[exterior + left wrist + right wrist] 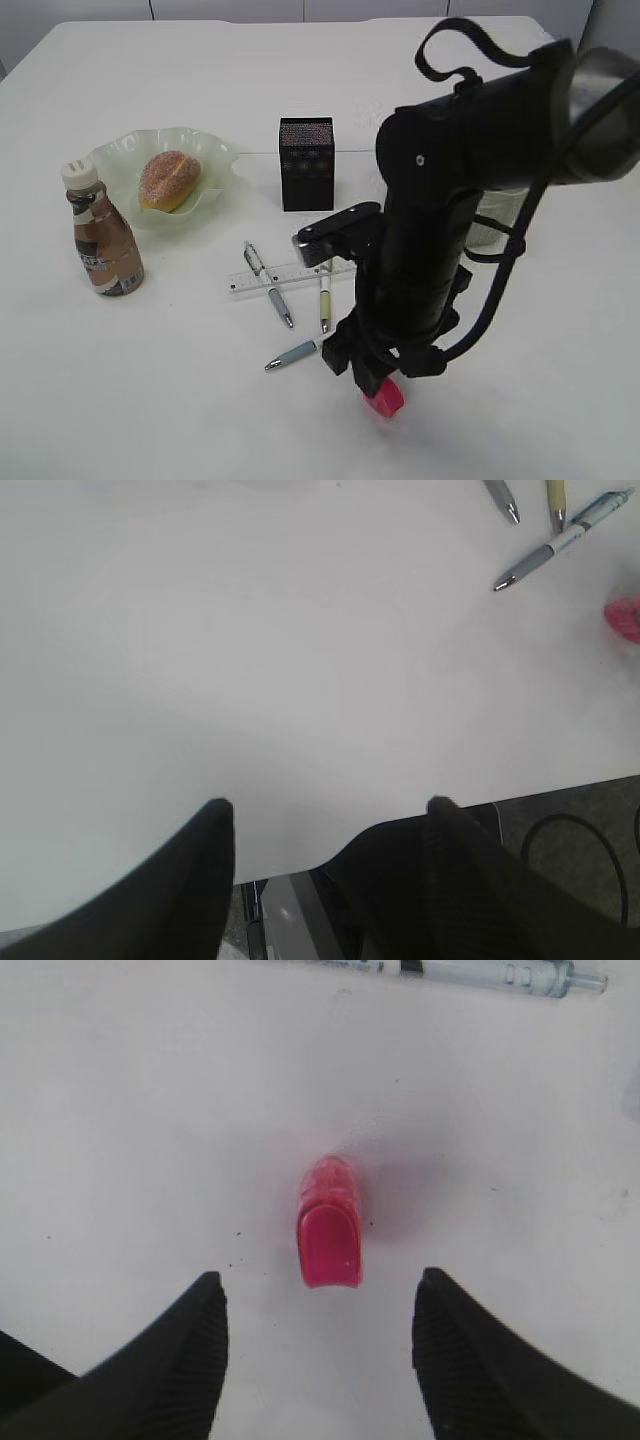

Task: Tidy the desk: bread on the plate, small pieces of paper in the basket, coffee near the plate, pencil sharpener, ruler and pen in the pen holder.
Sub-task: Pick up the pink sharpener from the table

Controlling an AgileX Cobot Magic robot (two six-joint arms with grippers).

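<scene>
Looking at the exterior view first: right arm hangs low over the desk (320, 70), its gripper (372, 372) just above the pink sharpener (384, 400), likely lining up a pick since the sharpener belongs in the pen holder (306, 163). Bread (170, 180) already sits on the plate (215, 150), coffee (104, 236) stands just beside the plate, so those parts look done. Ruler (288, 275) lies flat in front of the holder with a grey pen (268, 284) crossing it, a yellow pen (324, 304) next to that, a blue pen (293, 354) nearer the arm; all loose, none in the holder yet. No paper scraps in view; a white basket behind the arm, partly hidden. Left wrist view: left gripper (328, 815) parked at the desk edge, jaws apart, nothing between them, hovering over bare white top; pen tips and the sharpener show far off at upper right, so this arm looks idle, keeping out of the way. Floor and a cable beyond the edge. Right wrist view: right gripper (318, 1305) parted wide, empty, sharpener centred between the fingers on the surface, not touched, long axis pointing away from the camera; blue pen at top edge. Surface: plain white matte tabletop, a few dark specks near the sharpener. Room: pale wall panels behind, nothing else readable.
</scene>
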